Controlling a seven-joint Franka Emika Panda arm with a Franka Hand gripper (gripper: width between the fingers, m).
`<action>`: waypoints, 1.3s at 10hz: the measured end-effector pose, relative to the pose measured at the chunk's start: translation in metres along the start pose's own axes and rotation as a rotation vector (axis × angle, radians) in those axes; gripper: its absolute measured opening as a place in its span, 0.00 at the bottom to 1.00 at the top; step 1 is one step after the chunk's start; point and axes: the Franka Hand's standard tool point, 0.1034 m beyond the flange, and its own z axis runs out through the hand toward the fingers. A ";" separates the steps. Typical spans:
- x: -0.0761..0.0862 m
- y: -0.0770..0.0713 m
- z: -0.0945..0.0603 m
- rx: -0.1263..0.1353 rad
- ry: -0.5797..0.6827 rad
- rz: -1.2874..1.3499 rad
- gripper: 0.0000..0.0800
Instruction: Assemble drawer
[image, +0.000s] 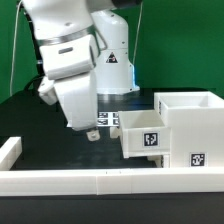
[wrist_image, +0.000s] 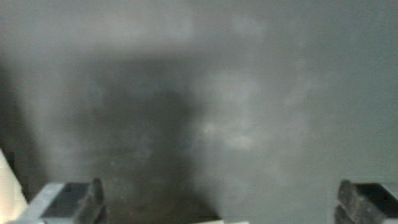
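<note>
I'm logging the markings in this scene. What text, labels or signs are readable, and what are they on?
No words or numbers can be read.
Robot base: a dark triangular sign and a small mark, too blurred to read.
Tray, casing and marker board: black-and-white square tags, patterns only.
Wrist view: no text.

White casing (image: 190, 130) upright, tagged tray (image: 143, 138) protruding from its side

The casing (image: 188, 130) is white, and so is the tray (image: 143, 133); each bears a black-and-white square tag. The counter (image: 45, 125) is black (grey and blurred in the wrist view). The rim wall (image: 70, 181) is white, the backdrop green.
</note>
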 end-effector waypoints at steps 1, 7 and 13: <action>0.008 -0.002 0.003 0.007 0.005 0.017 0.81; 0.067 0.003 0.007 0.015 0.030 0.165 0.81; 0.041 -0.008 0.000 0.018 0.027 0.207 0.81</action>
